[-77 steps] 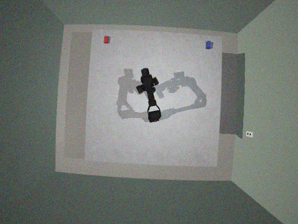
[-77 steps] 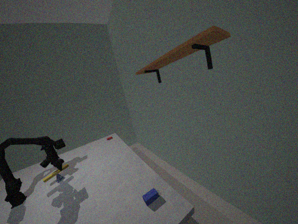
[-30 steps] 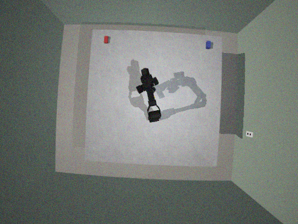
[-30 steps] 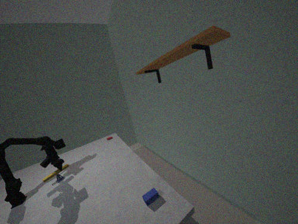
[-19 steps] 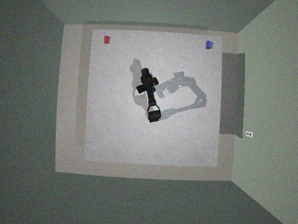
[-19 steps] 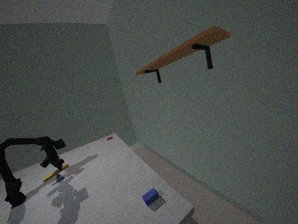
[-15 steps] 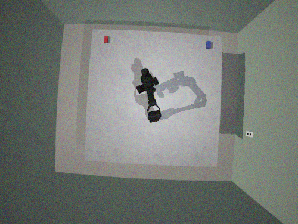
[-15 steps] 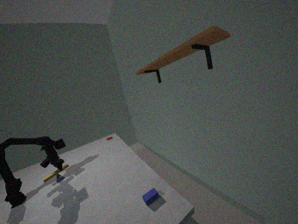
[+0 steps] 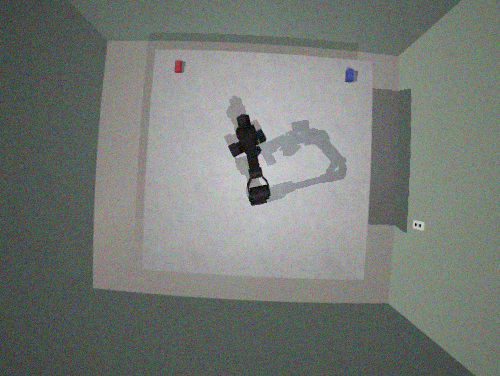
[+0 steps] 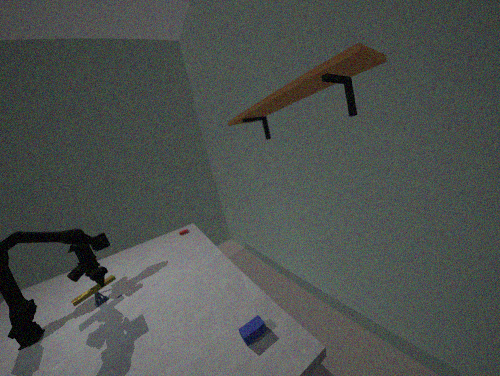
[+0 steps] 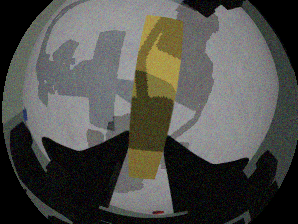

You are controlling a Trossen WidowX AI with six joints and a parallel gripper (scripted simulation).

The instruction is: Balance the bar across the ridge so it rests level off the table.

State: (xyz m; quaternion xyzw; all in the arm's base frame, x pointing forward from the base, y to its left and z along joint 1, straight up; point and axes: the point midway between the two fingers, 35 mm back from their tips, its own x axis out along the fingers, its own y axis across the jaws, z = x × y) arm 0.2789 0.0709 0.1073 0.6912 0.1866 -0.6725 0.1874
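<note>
The yellow bar lies across the top of the small dark blue-grey ridge, with both ends clear of the table. It looks about level, though a slight tilt is hard to tell. My gripper points down over the bar near the ridge. Its fingers are slightly open, one on each side of the bar and very close to its sides. In the wrist view the bar hides most of the ridge. From above the arm hides the bar and ridge almost wholly.
A blue block and a red block lie near two far corners of the table. A wooden shelf is on the wall, high above the table. Arm shadows cross the table.
</note>
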